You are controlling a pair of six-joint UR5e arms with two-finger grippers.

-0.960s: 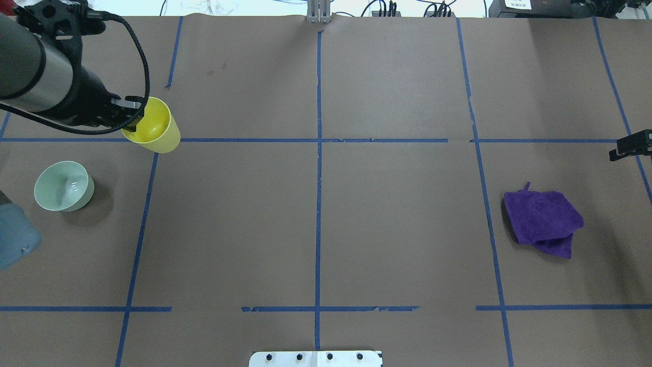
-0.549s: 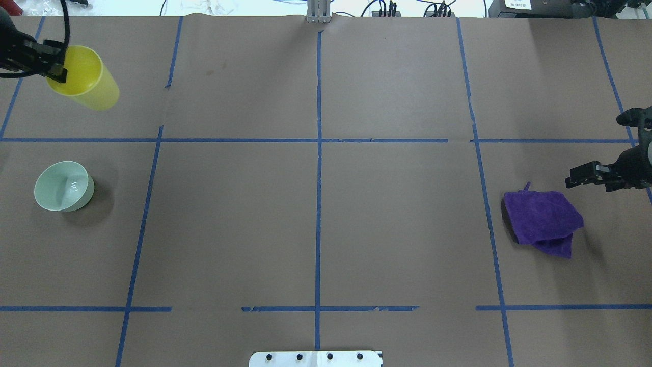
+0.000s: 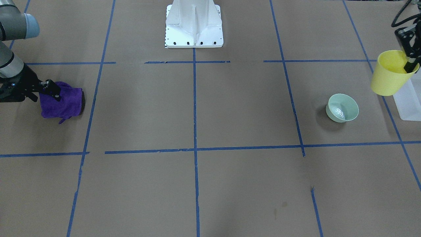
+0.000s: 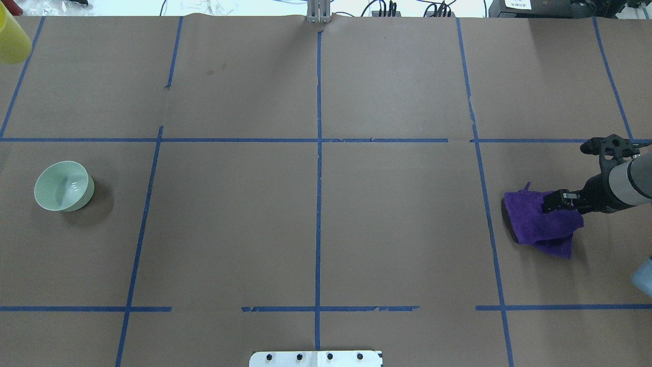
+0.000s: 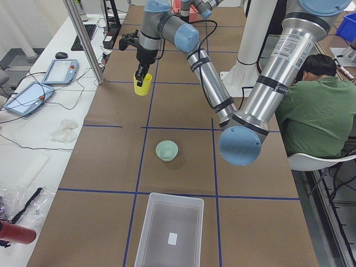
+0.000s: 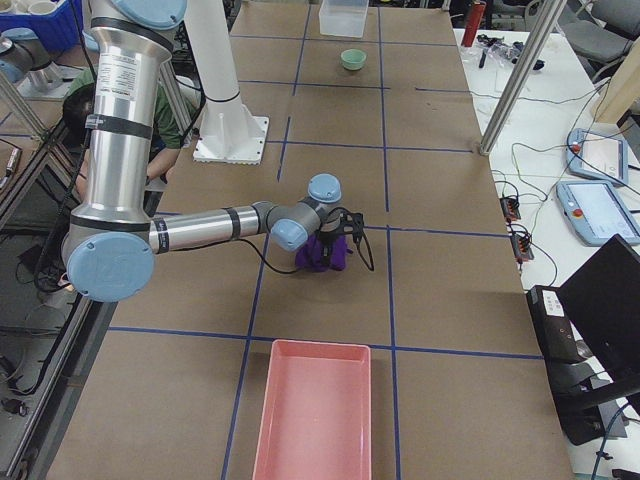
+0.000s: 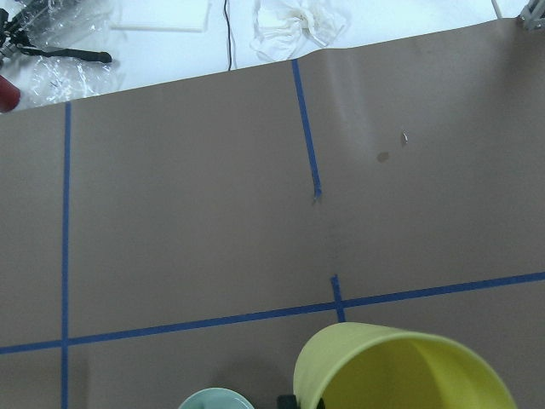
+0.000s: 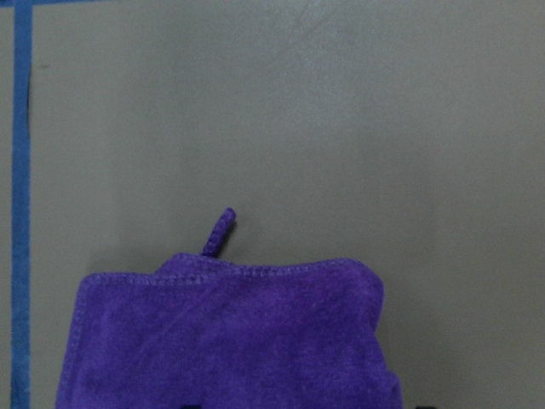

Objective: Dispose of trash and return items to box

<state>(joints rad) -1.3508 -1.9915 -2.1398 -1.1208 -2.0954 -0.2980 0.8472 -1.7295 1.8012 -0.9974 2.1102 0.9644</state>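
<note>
The yellow cup [image 3: 388,78] is held clear of the table at the upper right edge of the front-facing view. It is tilted, and the left gripper [image 3: 411,65] is clamped on its rim, with one finger inside and one outside. The frosted box [image 3: 409,103] is seen just below it at the right edge, partly covered by the cup. A pale green bowl [image 3: 342,108] is set upright on the table to the left of the box. At the left edge, the right gripper [image 3: 52,90] is poised at a crumpled purple cloth [image 3: 65,103]. Its jaws are spread apart and nothing is gripped.
</note>
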